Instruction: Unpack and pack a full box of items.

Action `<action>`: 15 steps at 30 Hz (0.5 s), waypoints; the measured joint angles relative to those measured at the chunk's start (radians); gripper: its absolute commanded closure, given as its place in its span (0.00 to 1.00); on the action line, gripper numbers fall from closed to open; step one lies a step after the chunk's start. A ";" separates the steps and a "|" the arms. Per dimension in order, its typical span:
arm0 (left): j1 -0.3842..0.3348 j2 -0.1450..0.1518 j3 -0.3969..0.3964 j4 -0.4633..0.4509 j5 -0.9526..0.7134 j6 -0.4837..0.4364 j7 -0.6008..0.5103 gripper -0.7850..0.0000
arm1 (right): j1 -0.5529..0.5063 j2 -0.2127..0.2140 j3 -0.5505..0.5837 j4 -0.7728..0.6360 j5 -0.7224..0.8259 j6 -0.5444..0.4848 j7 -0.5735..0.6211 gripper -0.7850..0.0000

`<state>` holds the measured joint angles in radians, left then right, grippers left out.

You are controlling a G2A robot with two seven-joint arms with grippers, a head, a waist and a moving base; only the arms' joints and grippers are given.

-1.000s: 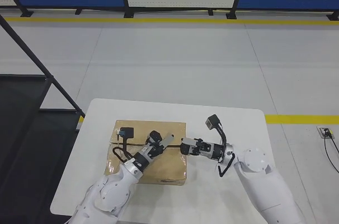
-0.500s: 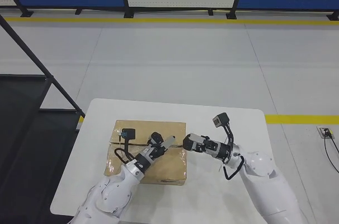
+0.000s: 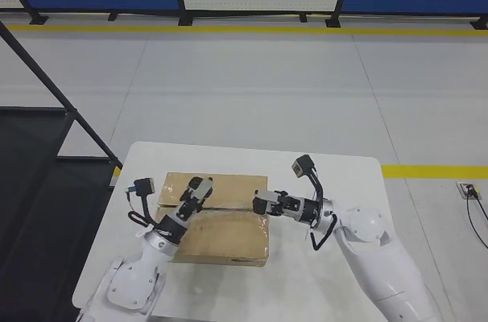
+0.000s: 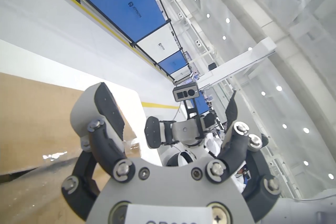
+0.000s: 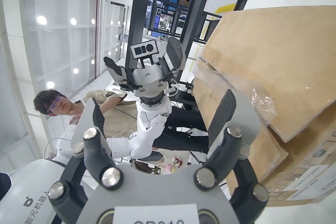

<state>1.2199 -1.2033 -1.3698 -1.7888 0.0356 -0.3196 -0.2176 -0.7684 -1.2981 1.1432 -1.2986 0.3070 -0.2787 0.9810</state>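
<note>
Probably a test hall: blue partition panels (image 4: 126, 9), yellow floor line (image 3: 441, 171).

We see a plain brown box (image 3: 232, 237) at the middle of the frame, clear glossy tape (image 5: 231, 83) along its seam, on a white table (image 3: 341, 177). The left gripper (image 3: 200, 187) and right gripper (image 3: 260, 203) are pale grey with black pads. A yellow stripe (image 3: 441, 171) marks the light grey floor (image 3: 252, 88) at the right edge.

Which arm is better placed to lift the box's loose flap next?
Right, likely. The right gripper is open at the box end where the flap stands raised beside torn tape; the left gripper, also open, hovers over the box top, pointing upward.
</note>
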 measured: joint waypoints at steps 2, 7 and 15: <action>0.029 0.007 -0.064 -0.033 -0.051 -0.007 -0.025 0.00 | 0.014 -0.003 -0.013 0.006 0.001 0.005 0.003 0.00; 0.115 0.026 -0.254 -0.081 -0.141 -0.059 -0.083 0.00 | 0.078 -0.018 -0.075 0.050 -0.006 0.038 0.012 0.00; 0.272 0.045 -0.503 -0.031 -0.198 -0.189 -0.150 0.00 | 0.190 -0.055 -0.182 0.192 0.001 0.086 0.006 0.00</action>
<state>1.4918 -1.1587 -1.8727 -1.8196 -0.1628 -0.5085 -0.3675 -0.5788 -1.3536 0.9609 -1.1070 0.3081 -0.1925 0.9866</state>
